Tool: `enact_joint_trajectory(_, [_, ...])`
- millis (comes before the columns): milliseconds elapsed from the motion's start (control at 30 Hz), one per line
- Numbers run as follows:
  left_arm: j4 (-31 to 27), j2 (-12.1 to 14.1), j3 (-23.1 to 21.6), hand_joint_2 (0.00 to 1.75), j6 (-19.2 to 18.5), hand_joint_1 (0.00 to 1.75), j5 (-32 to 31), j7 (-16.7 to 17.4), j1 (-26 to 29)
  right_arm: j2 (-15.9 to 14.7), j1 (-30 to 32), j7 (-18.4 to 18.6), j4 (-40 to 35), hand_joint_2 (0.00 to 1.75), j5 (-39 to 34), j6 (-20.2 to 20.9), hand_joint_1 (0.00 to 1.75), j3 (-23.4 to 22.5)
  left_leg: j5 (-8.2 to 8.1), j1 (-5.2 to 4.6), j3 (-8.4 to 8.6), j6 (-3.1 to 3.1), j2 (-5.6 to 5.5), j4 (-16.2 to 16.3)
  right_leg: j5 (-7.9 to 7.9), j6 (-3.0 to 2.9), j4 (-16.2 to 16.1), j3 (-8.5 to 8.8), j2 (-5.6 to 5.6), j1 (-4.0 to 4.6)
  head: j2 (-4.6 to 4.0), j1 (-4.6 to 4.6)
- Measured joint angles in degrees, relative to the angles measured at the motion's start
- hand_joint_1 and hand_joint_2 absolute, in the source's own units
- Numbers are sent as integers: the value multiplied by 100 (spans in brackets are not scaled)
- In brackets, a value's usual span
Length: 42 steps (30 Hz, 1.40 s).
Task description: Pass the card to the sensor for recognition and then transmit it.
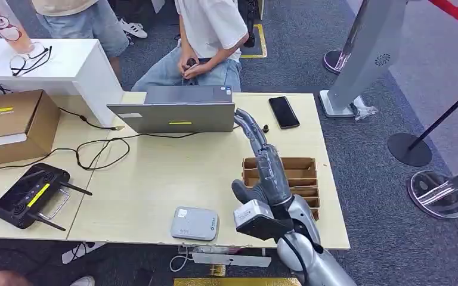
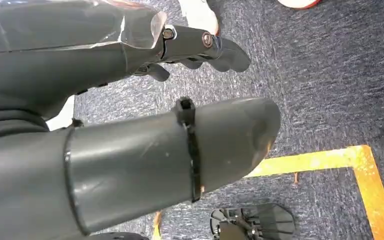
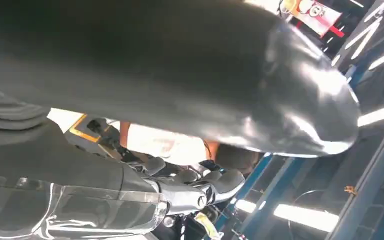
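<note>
My right arm reaches up over the right side of the table. My right hand (image 1: 256, 143) stretches toward the laptop, above a slotted cardboard card holder (image 1: 303, 173). The fingers (image 1: 245, 121) lie extended and I see no card in them. In the right wrist view the thick thumb (image 3: 260, 85) and the darker fingers (image 3: 200, 187) stand apart with nothing between them, against ceiling lights. A flat grey-white sensor box (image 1: 195, 223) lies near the table's front edge, left of my right wrist. My left hand (image 2: 180, 100) hangs over the carpet, fingers apart and holding nothing.
A grey laptop (image 1: 173, 113) stands at the table's far edge, with a seated person (image 1: 209, 36) behind it. A black phone (image 1: 284, 111) lies to its right. A black remote controller and a cardboard box (image 1: 12, 122) sit at the left, with cables between. Stanchion bases (image 1: 409, 149) stand on the right.
</note>
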Motion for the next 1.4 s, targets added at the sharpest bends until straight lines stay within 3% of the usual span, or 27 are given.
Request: enact_joint_trajectory(1400, [0,29,-26,0,24,0,120,22,16,258,-41,173,-252,0,291,477,0,-48,0,0,-2,0,0,0,0,0,0,1,-1,0,0,0])
